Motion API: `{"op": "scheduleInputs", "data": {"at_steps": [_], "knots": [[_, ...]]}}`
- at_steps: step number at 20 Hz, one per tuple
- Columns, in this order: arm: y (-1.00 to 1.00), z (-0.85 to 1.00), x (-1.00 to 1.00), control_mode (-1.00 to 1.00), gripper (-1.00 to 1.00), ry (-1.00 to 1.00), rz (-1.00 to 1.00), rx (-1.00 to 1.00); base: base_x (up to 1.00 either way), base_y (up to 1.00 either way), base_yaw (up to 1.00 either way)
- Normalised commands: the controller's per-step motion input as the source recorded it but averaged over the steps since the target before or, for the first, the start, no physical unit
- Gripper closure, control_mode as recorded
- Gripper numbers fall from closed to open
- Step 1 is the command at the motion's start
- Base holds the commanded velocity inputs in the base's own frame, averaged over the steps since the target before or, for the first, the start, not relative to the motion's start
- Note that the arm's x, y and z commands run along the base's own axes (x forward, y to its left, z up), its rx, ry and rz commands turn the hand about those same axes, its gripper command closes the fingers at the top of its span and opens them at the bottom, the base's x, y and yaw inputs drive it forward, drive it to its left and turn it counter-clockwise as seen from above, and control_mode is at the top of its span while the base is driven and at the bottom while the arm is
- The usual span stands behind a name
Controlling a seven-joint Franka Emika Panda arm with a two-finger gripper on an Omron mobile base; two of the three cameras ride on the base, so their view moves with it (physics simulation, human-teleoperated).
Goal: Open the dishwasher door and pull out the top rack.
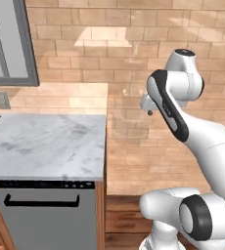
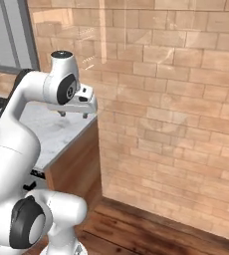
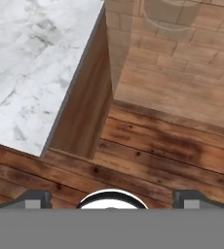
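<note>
1. Though the dishwasher door (image 1: 48, 222) stands closed under the marble counter (image 1: 46, 146), it is judged a stiff, fairly heavy hinged metal panel; the black bar handle (image 1: 41, 201) is the proper hold.
2. The top rack is presumably behind the door, unseen.
3. The gripper (image 2: 72, 114) hangs high beside the counter's end, well apart from the handle, fingertips (image 3: 36, 198) spread wide, holding and touching nothing.
</note>
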Motion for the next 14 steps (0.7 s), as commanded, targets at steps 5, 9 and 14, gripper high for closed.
{"op": "scheduleInputs", "data": {"at_steps": [5,9,14], "knots": [[0.00,0.00,0.00,1.00,-1.00,0.00,0.00,0.00,-0.03,0.00,0.44],[0.00,0.00,0.00,1.00,-1.00,0.00,0.00,0.00,-0.06,0.00,0.46],[0.00,0.00,0.00,1.00,-1.00,0.00,0.00,0.00,-0.06,0.00,0.45]]}}
